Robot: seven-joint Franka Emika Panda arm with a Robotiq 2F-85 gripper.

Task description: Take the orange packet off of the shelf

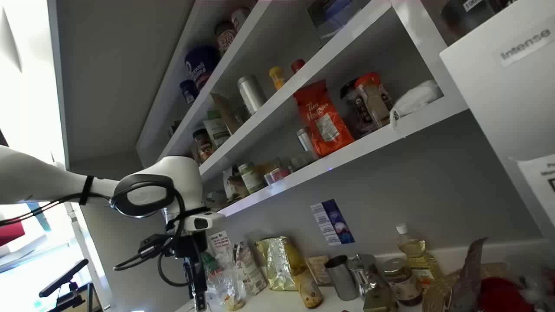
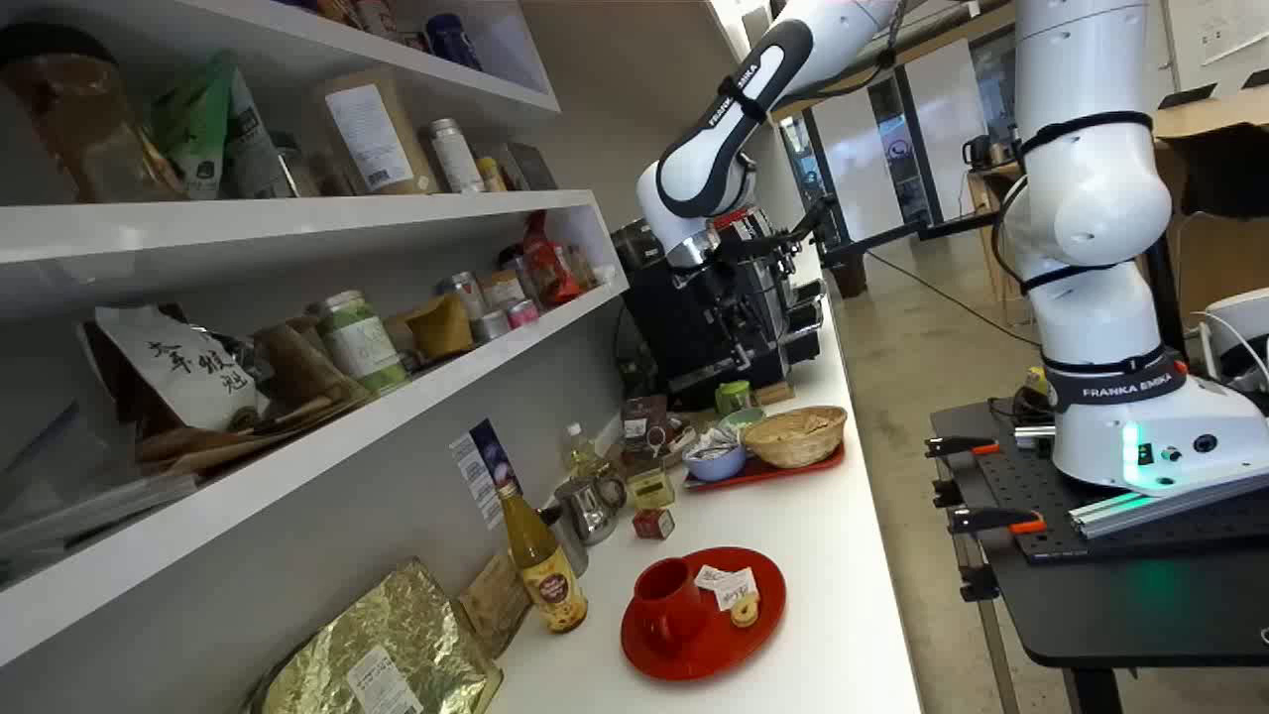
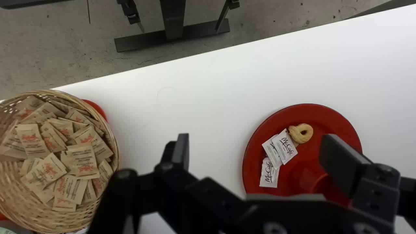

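We found the fingers (image 3: pixel 182 152) spread wide in the wrist view, with nothing gripped between them. The gripper (image 3: pixel 255 148) hung over the white counter (image 3: pixel 201 84), which took up the middle and upper right of that frame. At the right lay a red plate (image 3: pixel 328 118) bearing a red mug (image 3: pixel 307 180), white sachets (image 3: pixel 284 148) and a ring-shaped biscuit (image 3: pixel 295 132); at the lower left sat a wicker basket (image 3: pixel 19 198) of brown sachets (image 3: pixel 81 161). None of these, we judged, had a part in the job. The orange packet (image 1: pixel 323 117) did not show there at all. In an exterior view we saw it right of centre in the frame, standing on the shelf (image 1: pixel 368 142), with a silver cylinder (image 1: pixel 305 139) just beside its left edge and an orange-lidded jar (image 1: pixel 376 104) near its right, while the gripper was down in the lower left, well apart from it. Both exterior views showed that gap. So we put the task at its very start: no grasp had been made, and the packet was not yet off the shelf. What was left, as we judged it, was nearly everything: raising the gripper to the packet's level, turning the fingers toward the front of the shelf, closing them on the packet without knocking the things close beside it, and drawing it out past the edge before lifting clear.
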